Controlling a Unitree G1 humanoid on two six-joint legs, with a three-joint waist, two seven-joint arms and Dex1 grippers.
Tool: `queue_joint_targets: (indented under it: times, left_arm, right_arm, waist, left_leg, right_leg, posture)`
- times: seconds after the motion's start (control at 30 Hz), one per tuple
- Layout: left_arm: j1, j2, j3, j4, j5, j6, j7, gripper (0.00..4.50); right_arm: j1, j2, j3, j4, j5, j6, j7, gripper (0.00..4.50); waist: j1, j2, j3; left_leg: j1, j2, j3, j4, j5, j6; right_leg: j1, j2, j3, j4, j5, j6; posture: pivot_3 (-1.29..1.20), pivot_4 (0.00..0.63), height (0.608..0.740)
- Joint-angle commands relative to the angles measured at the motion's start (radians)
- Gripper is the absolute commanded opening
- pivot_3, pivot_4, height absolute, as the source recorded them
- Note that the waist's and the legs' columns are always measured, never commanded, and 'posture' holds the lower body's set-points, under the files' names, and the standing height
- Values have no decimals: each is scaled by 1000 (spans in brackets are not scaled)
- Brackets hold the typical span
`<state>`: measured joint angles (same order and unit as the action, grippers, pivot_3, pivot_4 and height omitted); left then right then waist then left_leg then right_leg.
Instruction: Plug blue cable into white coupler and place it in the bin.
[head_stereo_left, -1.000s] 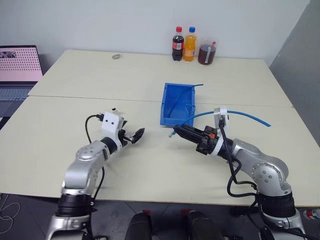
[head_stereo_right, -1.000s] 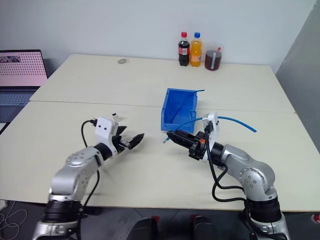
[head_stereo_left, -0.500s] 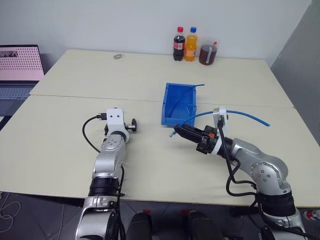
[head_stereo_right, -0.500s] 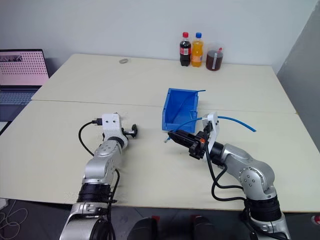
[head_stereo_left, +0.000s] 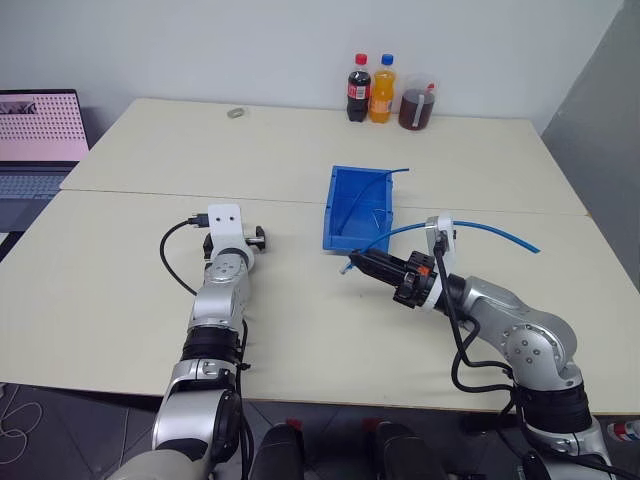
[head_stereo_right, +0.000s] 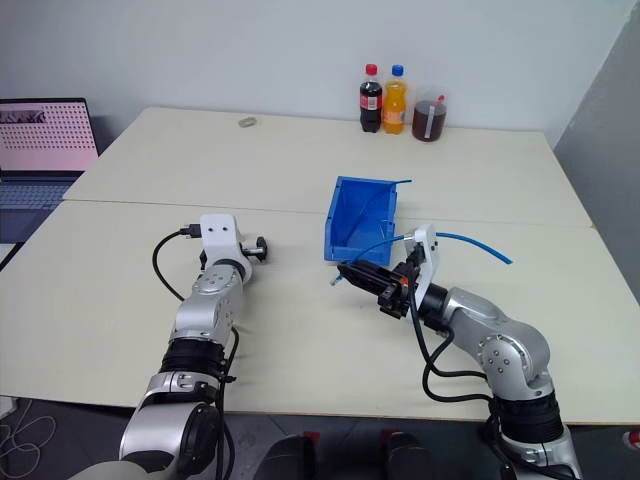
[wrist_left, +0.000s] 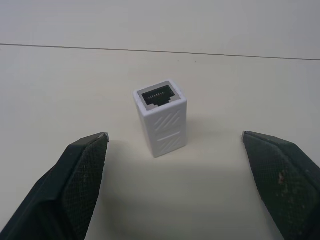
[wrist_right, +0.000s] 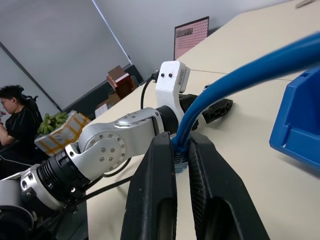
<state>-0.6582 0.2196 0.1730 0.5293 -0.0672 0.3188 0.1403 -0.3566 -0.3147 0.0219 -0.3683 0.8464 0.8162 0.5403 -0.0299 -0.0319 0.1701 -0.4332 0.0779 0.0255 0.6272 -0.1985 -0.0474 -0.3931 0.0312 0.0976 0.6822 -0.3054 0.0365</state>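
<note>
My left gripper (wrist_left: 175, 185) stands wide apart, its two black textured fingers (wrist_left: 75, 185) flanking the white coupler (wrist_left: 160, 121) without touching it. The coupler stands upright on the cream desk (head_stereo_left: 130, 290), a small boxy block with diagonal ribs moulded into its near face and a dark socket on top, gold contacts showing in a row inside. From my head it sits out at about 11 o'clock, just ahead of that gripper, hidden behind the wrist there.

My right gripper (head_stereo_left: 356, 262) is pinched narrow on the blue cable (head_stereo_left: 490, 232), close to its end; a short stub with the plug pokes out past the fingertips. The cable is light blue, thin and smooth. From the grip it arcs up and back over my wrist, then trails off across the desk toward 3 o'clock.

The bin (head_stereo_left: 352, 190) lies at 12 o'clock, bright blue, open-topped, its lower front lip facing me. A second thin blue cable end (head_stereo_left: 396, 171) sticks out over its far right corner.
</note>
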Motion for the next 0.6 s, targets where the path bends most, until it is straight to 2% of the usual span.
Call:
queue_joint_targets:
  times: [0.03,0.23,0.57,0.6]
  left_arm:
    - [-41,3,27,22,-5,-30,15,4500]
    - [-79,-9,71,85,-34,-63,28,4500]
    - [-120,-10,74,153,-35,-103,14,4500]
    - [-121,-10,74,157,-35,-106,15,4141]
  right_arm:
    - [-8,-1,-13,-27,5,-17,6,62]
    - [-8,1,-13,-27,4,-16,6,60]
    - [-8,5,-13,-28,4,-15,2,59]
    - [-7,6,-13,-29,3,-15,1,59]
  waist:
    - [0,0,0]
    - [1,0,0]
    - [1,0,0]
    - [1,0,0]
  left_leg:
    - [0,0,0,0,0,0]
    - [0,0,0,0,0,0]
    - [0,0,0,0,0,0]
    - [0,0,0,0,0,0]
  right_leg:
    - [0,0,0,0,0,0]
    - [0,0,0,0,0,0]
    - [0,0,0,0,2,-3]
    - [0,0,0,0,2,-3]
  posture:
    - [0,150,740]
    - [0,150,740]
    - [0,150,740]
    - [0,150,740]
